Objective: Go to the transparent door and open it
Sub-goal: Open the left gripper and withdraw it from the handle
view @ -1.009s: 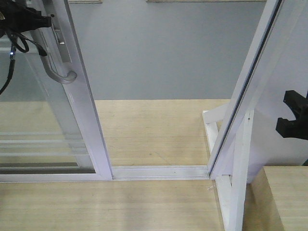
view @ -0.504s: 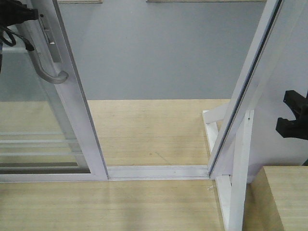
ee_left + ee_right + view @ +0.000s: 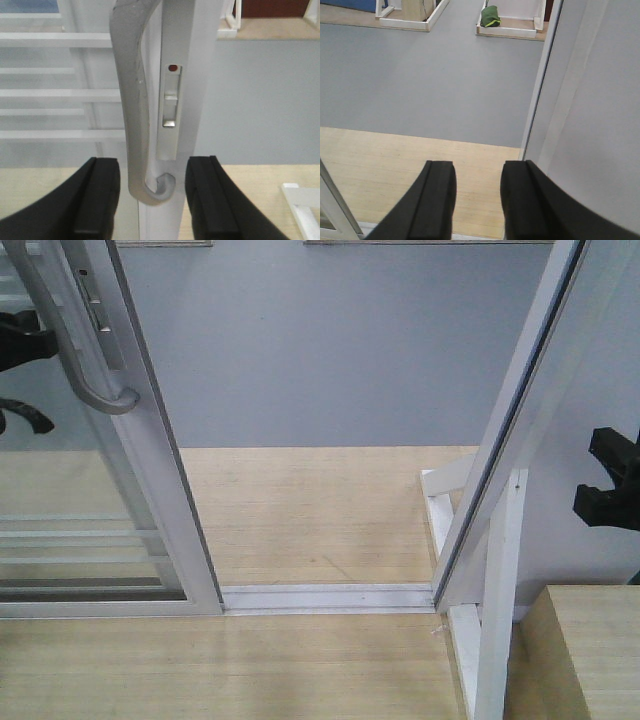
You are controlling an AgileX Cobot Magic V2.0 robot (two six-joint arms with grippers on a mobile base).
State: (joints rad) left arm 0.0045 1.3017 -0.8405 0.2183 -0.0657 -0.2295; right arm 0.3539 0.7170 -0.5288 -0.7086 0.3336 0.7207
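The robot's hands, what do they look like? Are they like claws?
A bit like claws. Each gripper has two thick, flat-fronted matte black fingers that curve out wider toward the wrist. The left gripper and right gripper look the same, with no markings showing. From the front view they are blocky black shapes at the edges of the picture, and no cables can be made out.

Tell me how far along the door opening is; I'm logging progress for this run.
Done: the transparent door stands slid aside, leaving a wide gap to the white frame post. In hand: the left claw is open, its fingers clear of the grey pull handle, not clamped. The right claw hangs open and idle. Left: perhaps only backing the left claw away, unless more travel is wanted.
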